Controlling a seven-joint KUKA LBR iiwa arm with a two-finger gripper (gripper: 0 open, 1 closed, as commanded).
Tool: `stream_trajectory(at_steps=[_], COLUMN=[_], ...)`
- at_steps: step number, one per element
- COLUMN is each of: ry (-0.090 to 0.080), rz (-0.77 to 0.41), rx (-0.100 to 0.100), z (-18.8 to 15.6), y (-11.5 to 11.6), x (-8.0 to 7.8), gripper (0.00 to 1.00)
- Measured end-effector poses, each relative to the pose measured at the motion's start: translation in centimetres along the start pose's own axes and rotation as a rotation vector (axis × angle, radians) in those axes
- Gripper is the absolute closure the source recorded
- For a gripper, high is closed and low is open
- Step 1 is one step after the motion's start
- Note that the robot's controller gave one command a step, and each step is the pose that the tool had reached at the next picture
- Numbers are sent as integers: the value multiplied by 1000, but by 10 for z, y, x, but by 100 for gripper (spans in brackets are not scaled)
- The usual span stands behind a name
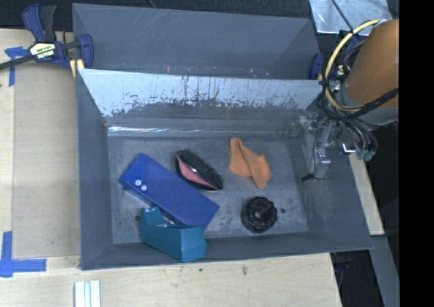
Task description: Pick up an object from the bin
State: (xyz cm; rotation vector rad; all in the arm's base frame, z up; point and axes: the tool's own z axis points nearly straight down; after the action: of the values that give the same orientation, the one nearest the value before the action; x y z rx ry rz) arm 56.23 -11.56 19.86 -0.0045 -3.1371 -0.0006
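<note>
**Figure: camera view, early stage of the pick.** The gripper hangs at the right of the frame, low over the right edge of the floor of the bin, where the floor meets the sloping right wall. The arm enters from the upper right. Whether the gripper is open or closed cannot be told from this angle. Nothing shows in its grasp, and no thing lies directly beneath it.

Five things rest on the floor, all to the left of the gripper:
- An orange cloth, crumpled at centre right, is the nearest.
- A black round cap lies below the cloth, near the front edge.
- A brush with dark bristles and a pink body lies at centre.
- A long blue box lies at lower left, just beside the brush.
- A teal plastic piece lies at the front, partly over the blue box.

Judged from this layout, no thing has been lifted yet. Choosing a thing, closing on it and raising it clear of the bin all remain to be done.
</note>
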Motion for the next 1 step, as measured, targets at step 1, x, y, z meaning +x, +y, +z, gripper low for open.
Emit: stream_trajectory(at_steps=[1], ry=[-8], rz=[-3], rx=[1], z=[-5], y=[0], x=[-2], gripper=[0])
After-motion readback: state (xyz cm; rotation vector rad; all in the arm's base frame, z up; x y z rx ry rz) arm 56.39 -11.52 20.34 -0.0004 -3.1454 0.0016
